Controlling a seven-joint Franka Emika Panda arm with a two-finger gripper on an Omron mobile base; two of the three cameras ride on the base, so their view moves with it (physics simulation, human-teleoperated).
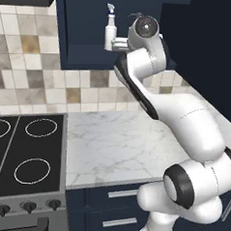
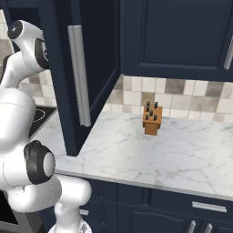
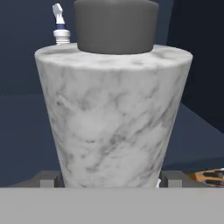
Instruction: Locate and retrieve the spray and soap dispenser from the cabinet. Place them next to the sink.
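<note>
We see the gripper [image 3: 112, 183] wide, 2 fingertips [image 3: 49, 178] flanking the soap dispenser [image 3: 113, 113] inside the cabinet [image 1: 83, 33]; spray [image 1: 110, 29] behind.

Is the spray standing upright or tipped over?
Upright: the spray stands on the cabinet shelf, nozzle on top, beside the tool.

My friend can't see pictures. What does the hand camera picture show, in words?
A grey marbled soap dispenser with a dark pump top is very close up, sitting between the two fingertips of the open claw. Behind it, at the upper left, the nozzle of a white spray bottle pokes up inside the dark blue cabinet.
</note>
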